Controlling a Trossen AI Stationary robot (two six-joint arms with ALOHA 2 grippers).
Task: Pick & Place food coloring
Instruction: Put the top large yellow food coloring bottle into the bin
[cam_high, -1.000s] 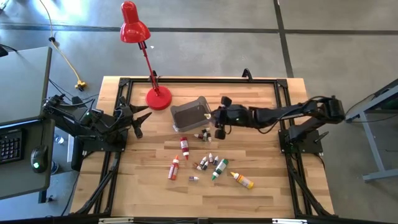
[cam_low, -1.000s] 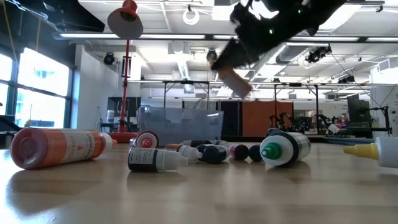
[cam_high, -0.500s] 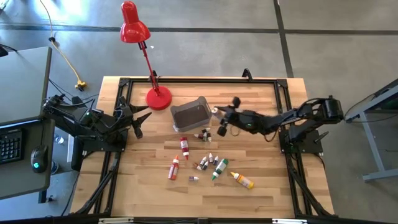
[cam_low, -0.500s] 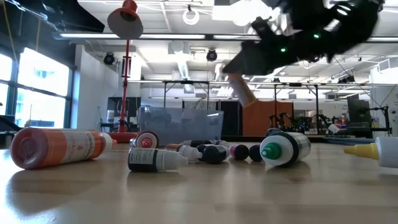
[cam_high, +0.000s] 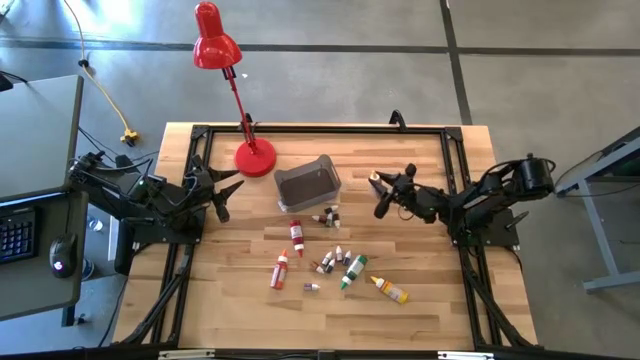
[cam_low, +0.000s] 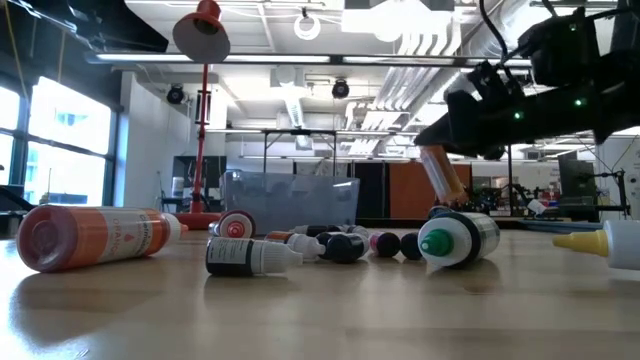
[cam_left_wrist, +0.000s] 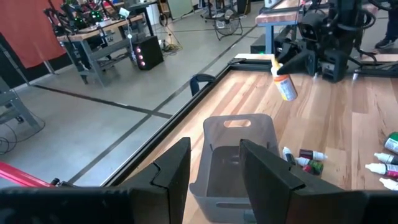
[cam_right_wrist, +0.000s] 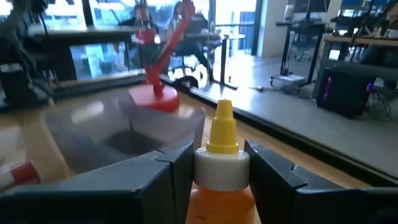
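My right gripper (cam_high: 379, 193) hovers over the table's right half, to the right of the grey translucent bin (cam_high: 307, 183), and is shut on an orange squeeze bottle (cam_left_wrist: 285, 86) with a yellow pointed cap. Several more food coloring bottles (cam_high: 330, 250) lie on their sides on the wood in front of the bin: red, green-capped, yellow and tiny white-capped ones. The low view shows them close up, with a red bottle (cam_low: 95, 238) nearest. My left gripper (cam_high: 226, 195) waits open at the table's left edge and faces the bin (cam_left_wrist: 239, 155). My right gripper pinches the orange bottle between its two fingers at the white collar (cam_right_wrist: 219, 173) just below the yellow cap. The fingers come roughly level from the table's right. The bottle is lifted clear, and its body (cam_low: 443, 174) hangs tilted below the fingers.
A red desk lamp stands with its base (cam_high: 255, 157) at the far left of the table, just left of the bin. Black frame rails (cam_high: 320, 128) run along the table's edges. Bare wood lies on the right side (cam_high: 420, 250) and along the near edge.
My right gripper has drawn back from beside the bin toward the table's right edge. It has stayed shut on the orange bottle. The bottle has travelled with it and is now well clear of the bin. The bottles on the table have not moved.
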